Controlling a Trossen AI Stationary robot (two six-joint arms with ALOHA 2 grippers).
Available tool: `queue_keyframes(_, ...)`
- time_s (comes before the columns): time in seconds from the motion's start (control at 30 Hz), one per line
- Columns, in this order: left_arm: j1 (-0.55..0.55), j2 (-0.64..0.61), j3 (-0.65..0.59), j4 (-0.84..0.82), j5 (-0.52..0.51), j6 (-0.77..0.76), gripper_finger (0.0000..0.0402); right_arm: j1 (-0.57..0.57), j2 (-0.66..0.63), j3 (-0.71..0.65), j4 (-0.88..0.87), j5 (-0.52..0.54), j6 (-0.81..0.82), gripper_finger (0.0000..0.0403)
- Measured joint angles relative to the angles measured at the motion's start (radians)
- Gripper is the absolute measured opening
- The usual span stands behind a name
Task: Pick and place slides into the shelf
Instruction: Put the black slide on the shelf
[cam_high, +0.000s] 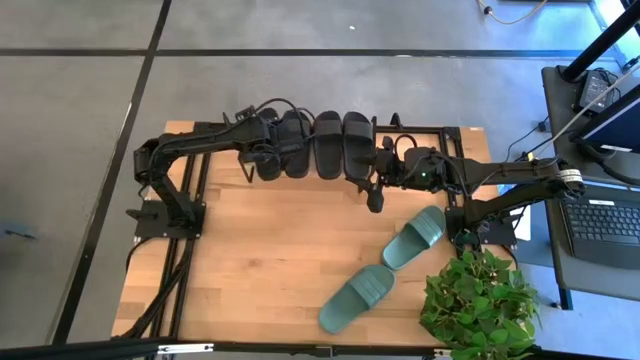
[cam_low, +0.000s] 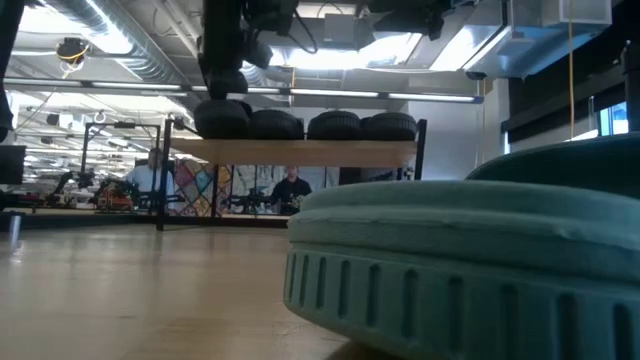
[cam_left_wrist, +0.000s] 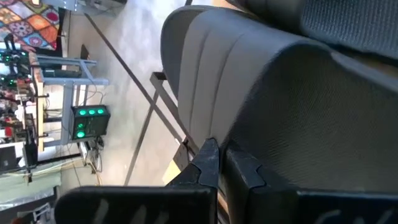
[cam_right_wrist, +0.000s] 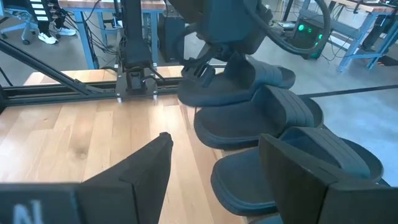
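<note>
Black slides on shelf, left hand clamped on leftmost slide, right hand fingers apart

Four black slides, two green slides.

Two matte black jointed arms carry looping black cables; the right arm shows a green light.

Left hand, dark and two-fingered, reaching inward, fingers pressed nearly together. Right hand stretched toward centre, fingers partly open.
</note>
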Motion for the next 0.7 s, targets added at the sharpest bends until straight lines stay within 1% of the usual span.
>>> queue_keyframes(0.13,0.005,0.01,0.0,0.007,0.004,0.025,0.0002,0.0,0.0,0.0,0.0,0.0,0.002,0.024)
queue_keyframes(0.4,0.004,0.008,0.0,0.019,0.004,0.026,0.0043,0.0,0.0,0.0,-0.002,0.001,0.002,0.024)
queue_keyframes(0.7,0.012,0.008,0.0,0.026,0.004,0.033,0.006,0.0,0.0,0.0,-0.002,0.001,0.015,0.024)
